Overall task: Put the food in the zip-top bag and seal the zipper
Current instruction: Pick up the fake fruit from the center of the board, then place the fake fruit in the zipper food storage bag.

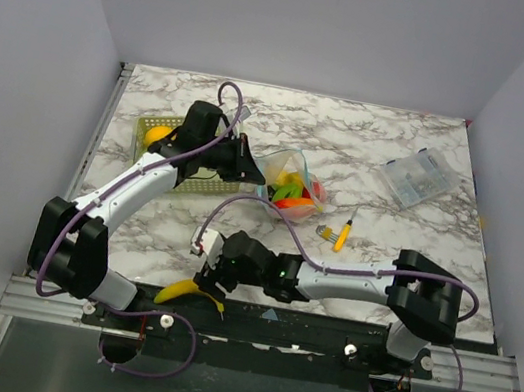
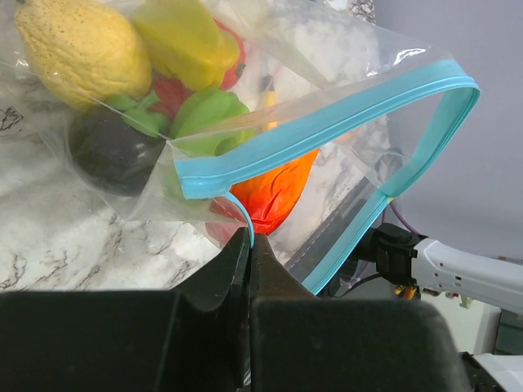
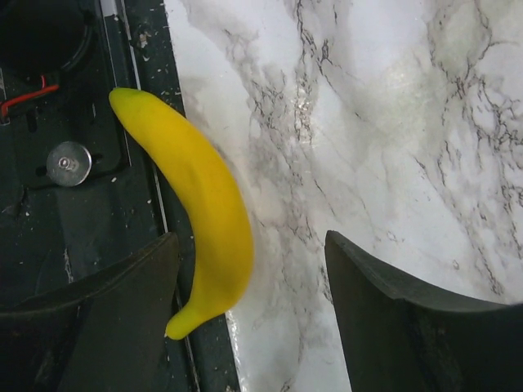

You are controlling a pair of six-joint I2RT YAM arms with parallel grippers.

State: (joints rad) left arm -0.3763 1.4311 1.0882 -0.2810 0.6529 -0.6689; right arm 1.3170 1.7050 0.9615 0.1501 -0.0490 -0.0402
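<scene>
Banana (image 3: 204,196) lies along the table's (image 3: 368,122) near edge, crosswise between the fingers of the wide-open right end effector (image 3: 249,245), while the left end effector (image 2: 249,243) pinches the zipper (image 2: 327,122) of the zip-top bag (image 2: 343,49).

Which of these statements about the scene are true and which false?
1. The left claw is shut on the zip-top bag at its mouth edge. True.
2. The banana is inside the bag. False: it lies at the table's near edge, under the open right claw.
3. The zipper is sealed. False: the mouth gapes open.
4. Several toy foods are in the bag. True.
5. The green basket holds nothing. False: a yellow fruit sits in it.
</scene>
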